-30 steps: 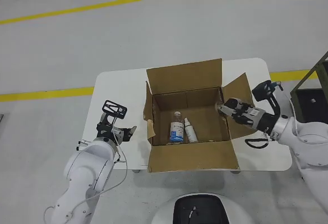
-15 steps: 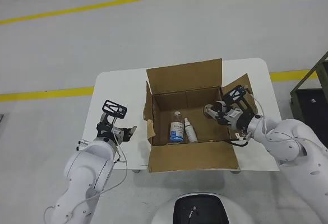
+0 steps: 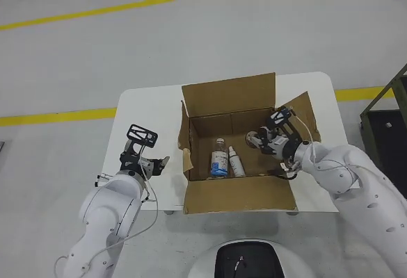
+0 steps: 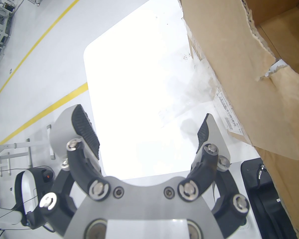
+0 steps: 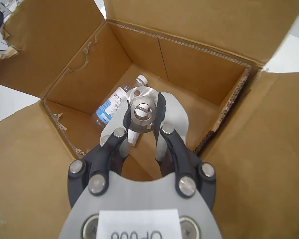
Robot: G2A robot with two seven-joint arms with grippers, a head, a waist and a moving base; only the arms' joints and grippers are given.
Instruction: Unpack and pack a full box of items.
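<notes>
Right wrist view: flange (image 5: pixel 149 98) held over box (image 5: pixel 189 75).
Right gripper (image 5: pixel 144 106) clamped the flange above a bottle (image 5: pixel 109 108) inside; left gripper (image 4: pixel 147 123) gaped over the table (image 4: pixel 129 75).

You see a yellow line (image 3: pixel 43 118) passing behind the white table (image 3: pixel 147 111), and a dark rack (image 3: pixel 391 135) beside its end.
</notes>
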